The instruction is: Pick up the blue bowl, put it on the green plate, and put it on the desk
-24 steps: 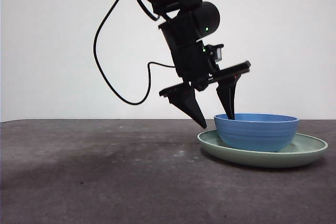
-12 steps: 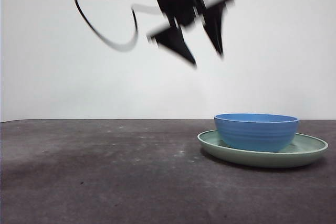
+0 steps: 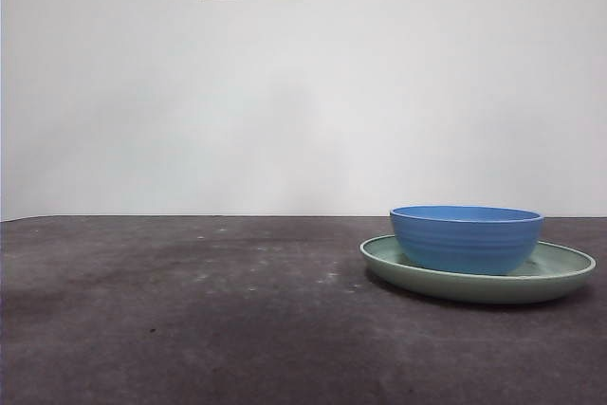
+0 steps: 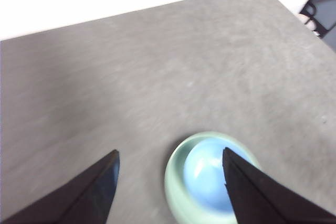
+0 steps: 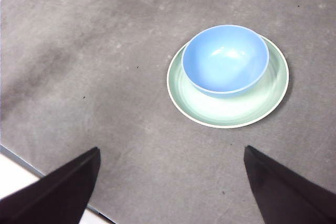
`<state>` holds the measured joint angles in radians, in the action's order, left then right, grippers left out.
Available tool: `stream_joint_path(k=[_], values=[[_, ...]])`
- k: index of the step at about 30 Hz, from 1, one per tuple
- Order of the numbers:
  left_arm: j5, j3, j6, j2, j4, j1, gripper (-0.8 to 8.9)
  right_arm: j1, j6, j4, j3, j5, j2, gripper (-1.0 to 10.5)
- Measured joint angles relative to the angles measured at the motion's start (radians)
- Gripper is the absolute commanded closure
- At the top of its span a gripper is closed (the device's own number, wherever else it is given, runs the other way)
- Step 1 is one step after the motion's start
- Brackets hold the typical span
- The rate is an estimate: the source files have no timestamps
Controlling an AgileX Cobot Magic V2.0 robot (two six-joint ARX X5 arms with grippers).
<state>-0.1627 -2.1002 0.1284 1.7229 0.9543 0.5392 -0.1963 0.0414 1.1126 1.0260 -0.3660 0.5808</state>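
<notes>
On the dark tabletop [image 3: 190, 329], well in from its edges, the green plate [image 5: 231, 108] lies flat with the blue bowl [image 5: 226, 59] sitting upright inside it, off-centre toward one rim. Both tools hang high above, empty, jaws spread wide: the left tool [image 4: 170, 182] drawn up and away from the plate, the right tool [image 5: 170, 182] off to the side. The stacking step looks done; nothing is left to carry, and the left tool is drawing back.
</notes>
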Motion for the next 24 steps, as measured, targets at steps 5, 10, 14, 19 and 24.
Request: stream_joint_path(k=[5, 10, 14, 19, 24], values=[[-0.034, 0.184, -0.037, -0.154, -0.02, -0.035, 4.96, 0.0, 0.0, 0.0, 0.0, 0.0, 0.0, 5.1], [-0.13, 0.474, -0.068, -0.345, -0.148, -0.049, 4.96, 0.0, 0.0, -0.002, 0.0, 0.0, 0.0, 5.1], [-0.179, 0.687, -0.087, -0.463, -0.218, -0.056, 4.96, 0.0, 0.0, -0.003, 0.0, 0.0, 0.0, 5.1], [-0.276, 0.916, -0.098, -0.559, -0.248, -0.057, 4.97, 0.0, 0.0, -0.003, 0.0, 0.0, 0.0, 5.1], [-0.362, 1.076, -0.106, -0.658, -0.286, -0.056, 4.97, 0.0, 0.0, -0.002, 0.0, 0.0, 0.0, 5.1]])
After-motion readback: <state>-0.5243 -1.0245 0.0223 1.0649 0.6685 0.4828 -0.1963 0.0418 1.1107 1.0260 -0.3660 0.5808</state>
